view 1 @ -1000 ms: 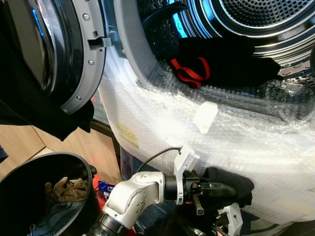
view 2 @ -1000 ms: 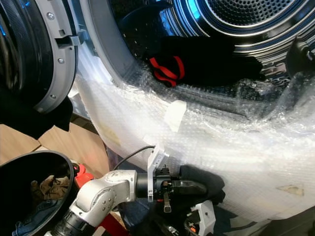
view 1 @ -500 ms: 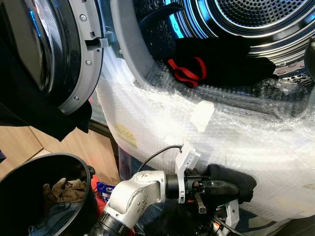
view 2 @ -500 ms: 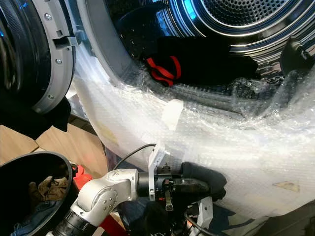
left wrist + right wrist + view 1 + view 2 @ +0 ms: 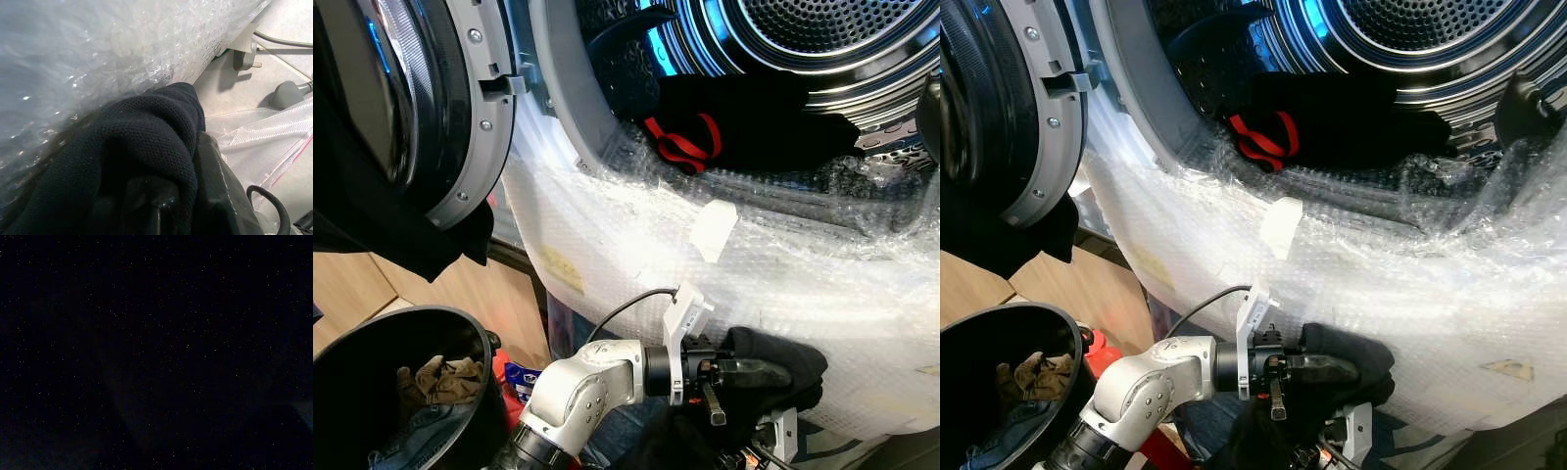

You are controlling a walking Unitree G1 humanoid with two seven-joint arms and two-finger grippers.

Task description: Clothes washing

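Bubble wrap (image 5: 773, 264): sheet draped over a curved front. White tab (image 5: 713, 227) stuck on the wrap, upper middle. Wooden floor (image 5: 352, 284) to the wrap's left. Plug (image 5: 243, 55) and grey cable (image 5: 286, 41) on pale floor beside the wrap's edge.

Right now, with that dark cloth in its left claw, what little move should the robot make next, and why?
Probably lift the left gripper upward: it grips a dark garment low against the bubble wrap, well beneath the open drum.
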